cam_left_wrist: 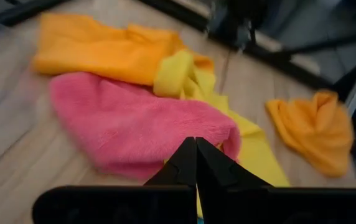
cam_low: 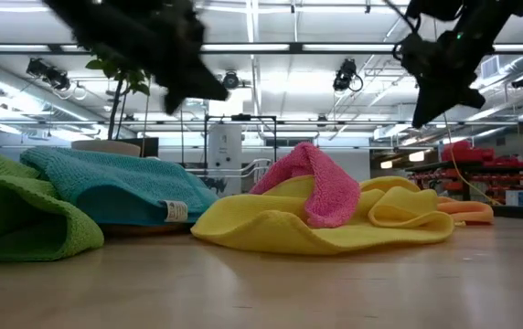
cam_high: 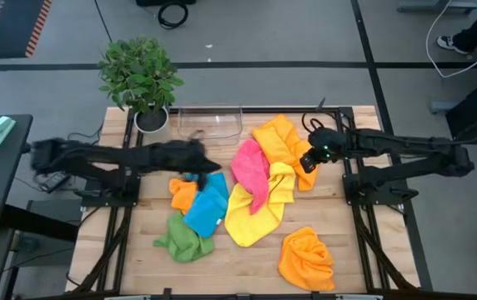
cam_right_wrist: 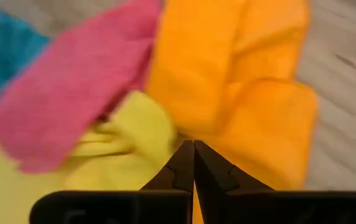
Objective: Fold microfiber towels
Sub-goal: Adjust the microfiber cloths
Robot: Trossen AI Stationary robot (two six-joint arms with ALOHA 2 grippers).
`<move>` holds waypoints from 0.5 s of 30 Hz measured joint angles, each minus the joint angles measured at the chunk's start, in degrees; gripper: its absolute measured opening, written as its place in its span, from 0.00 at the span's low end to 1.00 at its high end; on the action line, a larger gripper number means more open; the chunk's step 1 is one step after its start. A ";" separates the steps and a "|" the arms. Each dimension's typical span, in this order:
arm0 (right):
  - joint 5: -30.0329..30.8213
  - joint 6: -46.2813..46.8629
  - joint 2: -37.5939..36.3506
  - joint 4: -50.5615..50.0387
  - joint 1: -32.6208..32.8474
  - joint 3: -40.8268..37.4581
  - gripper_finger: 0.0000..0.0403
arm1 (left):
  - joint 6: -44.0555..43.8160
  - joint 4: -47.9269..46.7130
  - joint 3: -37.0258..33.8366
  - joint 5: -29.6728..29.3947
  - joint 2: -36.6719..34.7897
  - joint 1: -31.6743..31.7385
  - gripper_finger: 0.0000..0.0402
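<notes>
Several microfiber towels lie crumpled on the wooden table. A pink towel (cam_high: 251, 167) is draped over a yellow one (cam_high: 255, 212), with an orange towel (cam_high: 282, 140) at the far side. Toward the left lie a blue towel (cam_high: 208, 208), a green one (cam_high: 184, 239) and a small orange one (cam_high: 182, 194). Another orange towel (cam_high: 307, 260) lies alone near the front right. My left gripper (cam_high: 213, 165) hangs shut in the air above the blue towel's far end, pointing toward the pink towel (cam_left_wrist: 134, 121). My right gripper (cam_high: 305, 164) hangs shut above the orange towel's right edge (cam_right_wrist: 246, 93).
A clear plastic tray (cam_high: 209, 122) stands at the table's far edge, with a potted plant (cam_high: 143, 79) to its left at the far left corner. Bare wood (cam_high: 364, 233) shows along the front and right of the table.
</notes>
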 joint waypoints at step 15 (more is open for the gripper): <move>-9.52 -20.27 3.58 4.04 -19.38 -1.87 0.01 | 12.96 -13.32 52.26 10.18 53.21 1.24 0.02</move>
